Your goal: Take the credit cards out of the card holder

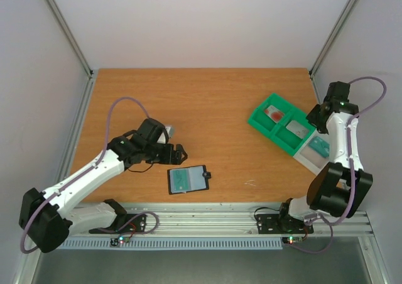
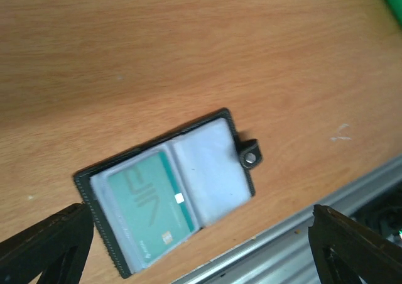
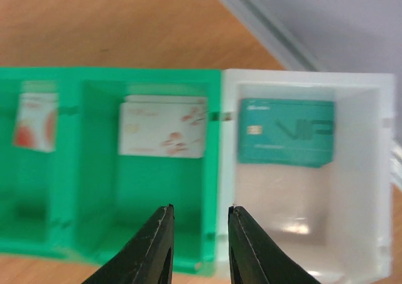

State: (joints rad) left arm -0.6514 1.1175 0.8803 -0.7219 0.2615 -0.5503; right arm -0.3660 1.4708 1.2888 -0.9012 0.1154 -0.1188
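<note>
The black card holder (image 2: 235, 133) lies open and flat on the wooden table, near the front edge (image 1: 196, 178). A teal credit card (image 2: 151, 202) sits in its left clear pocket; the right pocket looks empty, and the snap tab (image 2: 251, 159) sticks out to the right. My left gripper (image 2: 200, 213) hangs well above the holder, wide open, its fingers (image 2: 44, 246) on either side and touching nothing. In the top view it (image 1: 178, 155) sits just behind the holder. My right gripper (image 3: 201, 208) hovers over the tray, jaws a little apart, nothing between them.
A green compartment tray (image 3: 217, 89) holds a red-and-white card (image 3: 36, 122) and a white card with red marks (image 3: 163, 125). The white bin (image 3: 314, 83) beside it holds a teal card (image 3: 286, 132). Tray and bin stand at the right (image 1: 259, 122). A metal rail (image 2: 352, 183) runs along the front.
</note>
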